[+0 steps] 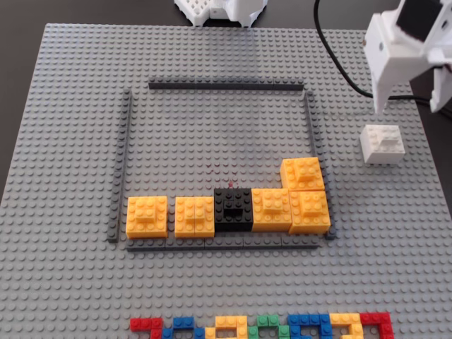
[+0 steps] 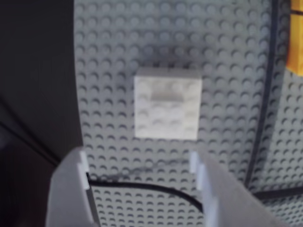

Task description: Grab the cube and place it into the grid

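Wrist view shows gripper (image 2: 142, 182) fingers spread apart, bases cropped, above the blurry cube (image 2: 166, 103).

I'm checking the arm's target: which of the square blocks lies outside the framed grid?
The white cube, alone on the bare baseplate to the right of the grid in the fixed view, just below the gripper. The yellow blocks and black block all sit inside the frame.

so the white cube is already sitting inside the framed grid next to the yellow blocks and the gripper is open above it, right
Not quite. The fixed view shows the white cube outside the grid, on the bare baseplate to the right of the frame's right strip, apart from the yellow blocks. The rest holds: the gripper is open above it, and the wrist view shows the cube ahead of the spread fingers.
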Available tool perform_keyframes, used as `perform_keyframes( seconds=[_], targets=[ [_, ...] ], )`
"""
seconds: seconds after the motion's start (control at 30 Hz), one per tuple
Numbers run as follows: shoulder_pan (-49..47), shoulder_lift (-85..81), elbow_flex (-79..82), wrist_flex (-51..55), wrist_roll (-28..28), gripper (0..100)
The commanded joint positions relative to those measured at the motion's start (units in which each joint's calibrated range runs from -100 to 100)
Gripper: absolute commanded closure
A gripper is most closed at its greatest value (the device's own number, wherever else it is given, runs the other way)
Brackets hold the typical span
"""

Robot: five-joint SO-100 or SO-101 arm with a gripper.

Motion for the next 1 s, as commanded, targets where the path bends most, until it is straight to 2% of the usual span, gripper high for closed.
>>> perform_keyframes(
  seconds=[0.0,0.97],
  targets=[
    [0.86,0.06,-4.55,-0.95,0.63,74],
    [1.08,3.76,-6.46,-2.22,0.44,74]
  ],
)
